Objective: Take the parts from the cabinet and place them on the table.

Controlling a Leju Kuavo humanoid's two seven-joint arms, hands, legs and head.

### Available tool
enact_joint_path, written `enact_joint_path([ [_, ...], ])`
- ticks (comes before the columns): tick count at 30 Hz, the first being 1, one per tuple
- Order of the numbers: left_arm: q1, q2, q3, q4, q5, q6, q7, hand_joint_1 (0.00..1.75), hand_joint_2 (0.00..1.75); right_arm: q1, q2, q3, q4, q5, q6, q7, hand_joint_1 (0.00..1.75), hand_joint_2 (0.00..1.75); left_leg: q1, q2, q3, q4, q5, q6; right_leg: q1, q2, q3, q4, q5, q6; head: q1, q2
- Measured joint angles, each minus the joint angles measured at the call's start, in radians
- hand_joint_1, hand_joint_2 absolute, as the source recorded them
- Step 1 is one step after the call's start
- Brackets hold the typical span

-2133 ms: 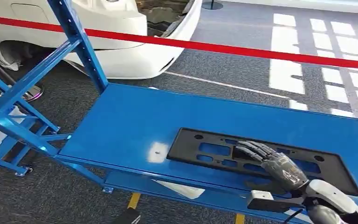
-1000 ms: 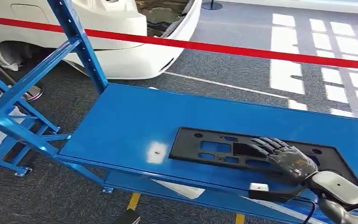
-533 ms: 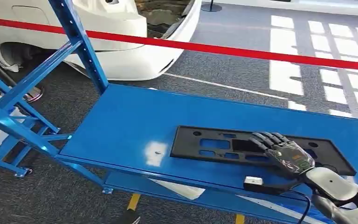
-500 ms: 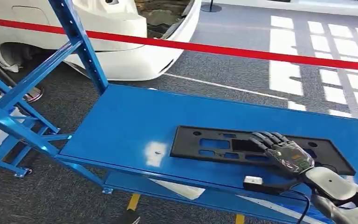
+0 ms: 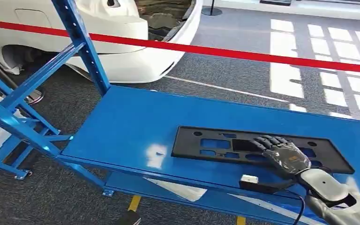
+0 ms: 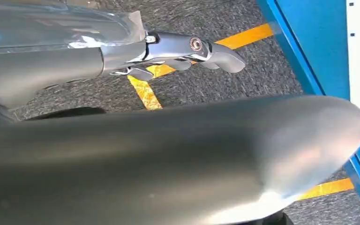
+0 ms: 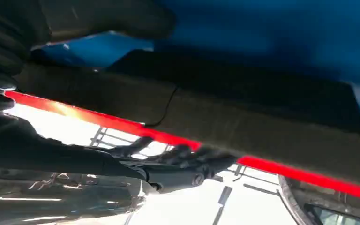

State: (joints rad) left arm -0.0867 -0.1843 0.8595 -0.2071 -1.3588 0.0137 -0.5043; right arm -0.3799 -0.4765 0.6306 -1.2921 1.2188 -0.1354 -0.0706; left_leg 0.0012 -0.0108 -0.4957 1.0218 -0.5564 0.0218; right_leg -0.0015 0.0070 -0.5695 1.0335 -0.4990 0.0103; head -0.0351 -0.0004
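Blue shelf [image 5: 122, 122]: right hand [image 5: 283, 157] fingers seemingly gripping black part [image 5: 215, 143] edge.

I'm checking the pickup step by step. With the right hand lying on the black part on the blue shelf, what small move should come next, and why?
Probably keep the right hand closed around the near edge of the black part and lift slightly. The fingers lie flat on top of it and its near edge is raised off the blue shelf, so a grip is already visible.

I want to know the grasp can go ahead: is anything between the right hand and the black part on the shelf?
Nothing visible: the right hand already lies on the black part, its near edge raised off the blue shelf.
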Motion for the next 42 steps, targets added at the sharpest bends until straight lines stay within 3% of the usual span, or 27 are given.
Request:
enact_joint_path([
  [17, 0.003, 0.0, 0.001, 0.0, 0.0, 0.0, 0.001, 0.0, 0.0, 0.046, 0.023, -0.051, 0.001, 0.005, -0.024, -0.008, 1.75, 1.75, 0.0, 0.0, -0.002, 0.0, 0.0, 0.0, 0.0, -0.001, -0.002, 0.0, 0.0, 0.0, 0.0, 0.0],
  [30, 0.009, 0.0, 0.005, 0.0, 0.003, 0.007, 0.002, 0.0, 0.0, 0.133, -0.001, -0.144, -0.111, -0.019, -0.049, -0.006, 1.75, 1.75, 0.0, -0.001, -0.01, 0.0, 0.0, 0.0, 0.0, -0.001, -0.009, -0.001, 0.0, 0.0, 0.0, 0.0],
  [34, 0.013, 0.0, 0.009, 0.0, 0.009, 0.018, 0.001, 0.0, 0.0, 0.206, 0.004, -0.202, -0.185, 0.036, -0.162, 0.05, 1.75, 1.75, 0.0, -0.001, -0.013, 0.0, 0.0, 0.0, 0.0, -0.003, -0.012, 0.0, 0.0, 0.0, 0.0, 0.0],
  [37, 0.017, 0.0, 0.011, 0.0, 0.016, 0.02, 0.001, 0.0, 0.0, 0.282, 0.037, -0.262, -0.264, 0.144, -0.263, 0.094, 1.75, 1.75, 0.0, -0.001, -0.016, 0.0, 0.0, 0.0, 0.0, -0.002, -0.015, 0.0, 0.0, 0.0, 0.0, 0.0],
  [42, 0.018, 0.0, 0.015, 0.0, 0.02, 0.028, 0.001, 0.0, 0.0, 0.382, 0.093, -0.316, -0.376, 0.317, -0.366, 0.139, 1.75, 1.75, 0.001, -0.001, -0.018, 0.0, 0.0, 0.0, 0.0, -0.002, -0.017, 0.0, 0.0, 0.0, 0.0, 0.0],
])
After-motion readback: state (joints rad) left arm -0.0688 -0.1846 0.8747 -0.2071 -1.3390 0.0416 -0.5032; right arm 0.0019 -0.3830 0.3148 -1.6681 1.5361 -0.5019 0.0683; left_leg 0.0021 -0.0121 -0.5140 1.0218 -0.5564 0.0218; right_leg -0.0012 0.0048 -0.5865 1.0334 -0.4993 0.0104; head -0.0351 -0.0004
